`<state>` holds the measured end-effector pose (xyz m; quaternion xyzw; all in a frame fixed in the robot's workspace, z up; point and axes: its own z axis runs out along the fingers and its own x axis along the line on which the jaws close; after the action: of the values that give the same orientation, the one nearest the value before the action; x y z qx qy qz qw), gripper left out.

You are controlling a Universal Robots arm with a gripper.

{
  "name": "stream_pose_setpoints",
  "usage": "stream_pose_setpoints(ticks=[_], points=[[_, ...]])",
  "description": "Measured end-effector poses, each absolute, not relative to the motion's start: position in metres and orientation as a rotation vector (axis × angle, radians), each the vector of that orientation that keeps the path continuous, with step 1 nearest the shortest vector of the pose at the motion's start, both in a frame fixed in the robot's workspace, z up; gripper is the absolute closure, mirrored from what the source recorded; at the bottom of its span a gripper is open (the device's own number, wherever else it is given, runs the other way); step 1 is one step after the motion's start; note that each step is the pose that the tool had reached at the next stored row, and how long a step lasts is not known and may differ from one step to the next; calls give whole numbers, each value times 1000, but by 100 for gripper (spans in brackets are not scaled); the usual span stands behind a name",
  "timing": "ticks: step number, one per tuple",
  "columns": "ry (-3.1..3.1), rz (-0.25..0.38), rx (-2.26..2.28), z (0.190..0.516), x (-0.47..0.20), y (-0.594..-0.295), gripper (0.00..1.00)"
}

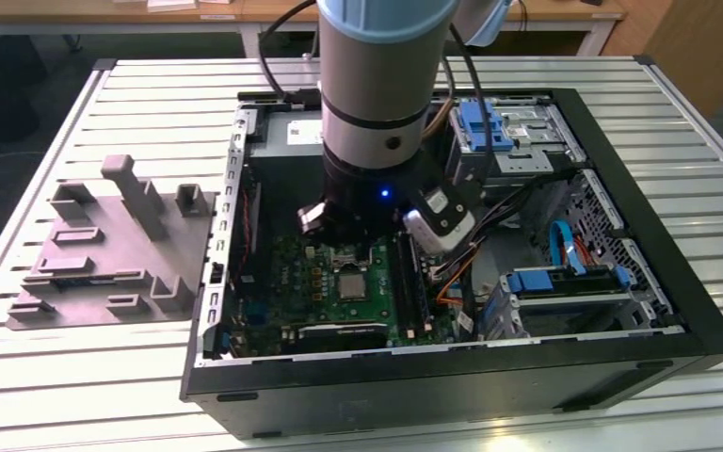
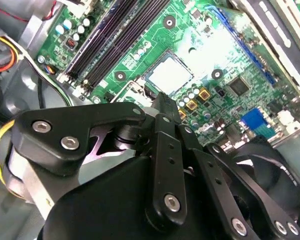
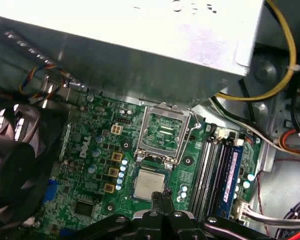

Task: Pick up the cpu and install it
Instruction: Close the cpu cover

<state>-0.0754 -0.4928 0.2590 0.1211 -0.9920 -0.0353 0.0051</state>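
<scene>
A grey power supply box point(image 3: 140, 45) is looming over the green motherboard point(image 3: 90, 165) inside the open computer case point(image 1: 663, 282), with a black fan point(image 3: 15, 160) crowding one side and two memory sticks point(image 3: 220, 170) lying at the other. One cpu point(image 3: 150, 183) is sitting flat in its socket beside the raised metal socket frame point(image 3: 165, 135). The gripper point(image 3: 165, 196) is hovering just above the chip's edge with its fingers pressed together, gripping nothing.

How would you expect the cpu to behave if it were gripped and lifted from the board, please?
The cpu is a thin flat square, so it is probably stiff and light. Its smooth metal top looks slippery. It lies flush in the socket beside the raised frame, leaving little edge to grip.
</scene>
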Motion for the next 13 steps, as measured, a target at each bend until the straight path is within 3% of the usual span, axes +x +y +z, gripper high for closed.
stream_pose_setpoints(ticks=[13], points=[[-3034, -107, 742, 255, -75, -493, 89]])
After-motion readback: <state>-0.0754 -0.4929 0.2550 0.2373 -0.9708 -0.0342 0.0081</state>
